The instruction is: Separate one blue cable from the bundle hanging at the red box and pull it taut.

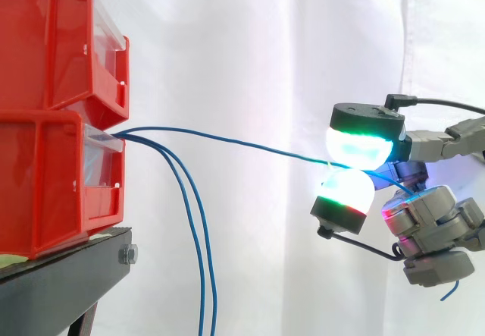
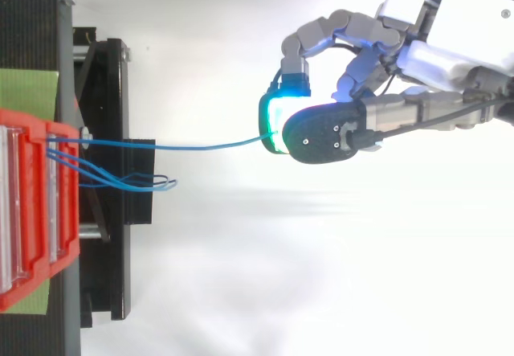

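Well right of the red bins, the hand (image 1: 436, 218) had two glowing fingertips (image 1: 360, 145) pressed together on a single blue cable (image 1: 227, 140), with its other fingers curled behind them. From that pinch the blue cable ran left, rising slightly, to the front of the lower red bin (image 1: 45, 184). It was close to straight, though the top view showed a faint waver along it (image 2: 201, 144), so I judged it almost taut but not fully. Its loose end (image 1: 452, 290) hung below the hand. The two other blue cables (image 1: 195, 230) left the same bin front and dropped straight down, well apart from the held one, so the separation looked done. To finish well, the pull should go to the right along the cable's own line, slowly, and stop as soon as the waver is gone. The pinch would need to hold firm so the thin cable does not slide through the pads. A sharp tug could drag the bin or pull the cable out of it. The upper red bin (image 1: 53, 40) sat stacked on the lower one, and both rested on the black stand (image 1: 61, 271). The white curtain (image 1: 250, 40) hung behind everything.
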Available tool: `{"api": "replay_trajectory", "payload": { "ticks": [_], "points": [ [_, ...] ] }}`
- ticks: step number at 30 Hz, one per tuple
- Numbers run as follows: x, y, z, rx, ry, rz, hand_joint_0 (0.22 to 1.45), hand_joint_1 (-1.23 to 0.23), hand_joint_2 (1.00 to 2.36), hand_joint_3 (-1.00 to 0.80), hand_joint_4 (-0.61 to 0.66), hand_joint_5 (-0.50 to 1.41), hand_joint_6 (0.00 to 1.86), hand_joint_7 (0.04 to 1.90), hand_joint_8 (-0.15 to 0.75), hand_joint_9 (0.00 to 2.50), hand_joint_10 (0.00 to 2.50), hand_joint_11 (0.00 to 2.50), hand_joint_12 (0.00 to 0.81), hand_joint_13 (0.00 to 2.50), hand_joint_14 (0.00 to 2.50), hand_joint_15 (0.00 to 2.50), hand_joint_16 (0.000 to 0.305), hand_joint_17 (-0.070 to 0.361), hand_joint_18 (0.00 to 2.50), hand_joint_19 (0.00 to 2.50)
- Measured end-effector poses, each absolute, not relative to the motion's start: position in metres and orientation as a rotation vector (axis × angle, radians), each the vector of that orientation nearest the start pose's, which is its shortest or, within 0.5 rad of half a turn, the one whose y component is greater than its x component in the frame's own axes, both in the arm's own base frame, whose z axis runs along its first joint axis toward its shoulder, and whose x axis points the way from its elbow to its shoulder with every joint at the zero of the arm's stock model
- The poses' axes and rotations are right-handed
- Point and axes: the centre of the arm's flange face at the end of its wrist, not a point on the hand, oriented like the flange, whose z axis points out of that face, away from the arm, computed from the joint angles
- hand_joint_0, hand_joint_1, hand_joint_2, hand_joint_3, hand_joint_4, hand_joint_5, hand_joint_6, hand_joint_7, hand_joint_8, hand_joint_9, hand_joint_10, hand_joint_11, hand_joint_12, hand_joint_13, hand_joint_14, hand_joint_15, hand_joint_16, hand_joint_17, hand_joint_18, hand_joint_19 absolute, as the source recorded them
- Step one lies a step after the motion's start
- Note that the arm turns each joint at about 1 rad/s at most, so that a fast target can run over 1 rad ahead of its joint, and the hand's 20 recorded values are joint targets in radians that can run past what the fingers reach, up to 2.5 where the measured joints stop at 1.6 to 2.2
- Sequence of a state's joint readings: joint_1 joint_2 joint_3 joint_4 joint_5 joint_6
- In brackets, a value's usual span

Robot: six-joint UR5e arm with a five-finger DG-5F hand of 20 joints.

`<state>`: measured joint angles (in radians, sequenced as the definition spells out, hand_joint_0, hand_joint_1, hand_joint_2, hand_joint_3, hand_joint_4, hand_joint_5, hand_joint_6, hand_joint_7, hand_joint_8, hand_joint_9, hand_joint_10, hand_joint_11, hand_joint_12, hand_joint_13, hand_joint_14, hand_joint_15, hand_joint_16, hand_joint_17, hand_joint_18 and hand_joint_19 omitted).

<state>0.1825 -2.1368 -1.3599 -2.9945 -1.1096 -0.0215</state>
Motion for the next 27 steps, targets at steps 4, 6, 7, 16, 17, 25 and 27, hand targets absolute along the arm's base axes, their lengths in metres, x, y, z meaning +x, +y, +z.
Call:
{"api": "replay_trajectory", "payload": {
  "ticks": [4, 6, 7, 16, 17, 25, 27],
  "points": [
    [0.6836, -0.0545, 0.2689, 1.404, 1.182, 0.838, 0.76, -0.71, 1.02, -0.34, -0.08, -0.23, 0.93, 1.18, 0.249, 1.11, 1.04, 1.57, 0.312, 1.01, 1.81, 1.44, 0.034, 0.077, 1.12, 1.59],
    [0.6836, -0.0545, 0.2689, 1.404, 1.182, 0.838, 0.76, -0.71, 1.02, -0.34, -0.08, -0.23, 0.93, 1.18, 0.242, 1.11, 1.00, 1.58, 0.317, 1.01, 1.78, 1.46, 0.035, 0.079, 1.11, 1.57],
    [0.6836, -0.0545, 0.2689, 1.404, 1.182, 0.838, 0.76, -0.72, 1.02, -0.34, -0.08, -0.23, 0.93, 1.18, 0.243, 1.11, 1.00, 1.59, 0.315, 1.01, 1.77, 1.47, 0.035, 0.079, 1.11, 1.57],
    [0.6835, -0.0545, 0.2689, 1.404, 1.182, 0.838, 0.76, -0.72, 1.02, -0.33, -0.09, -0.23, 0.93, 1.19, 0.245, 1.12, 0.97, 1.59, 0.315, 1.01, 1.76, 1.45, 0.035, 0.080, 1.11, 1.56],
    [0.6836, -0.0545, 0.2690, 1.404, 1.182, 0.838, 0.76, -0.72, 1.02, -0.34, -0.08, -0.23, 0.93, 1.19, 0.241, 1.12, 0.97, 1.59, 0.314, 1.01, 1.76, 1.46, 0.035, 0.080, 1.11, 1.57],
    [0.6838, -0.0544, 0.2691, 1.403, 1.181, 0.839, 0.77, -0.72, 1.02, -0.33, -0.08, -0.23, 0.93, 1.20, 0.248, 1.13, 0.96, 1.59, 0.319, 1.02, 1.77, 1.45, 0.035, 0.079, 1.11, 1.57],
    [0.6838, -0.0544, 0.2691, 1.403, 1.181, 0.839, 0.77, -0.71, 1.02, -0.33, -0.08, -0.22, 0.93, 1.21, 0.245, 1.13, 0.96, 1.61, 0.313, 1.01, 1.77, 1.45, 0.036, 0.081, 1.11, 1.57]
  ]
}}
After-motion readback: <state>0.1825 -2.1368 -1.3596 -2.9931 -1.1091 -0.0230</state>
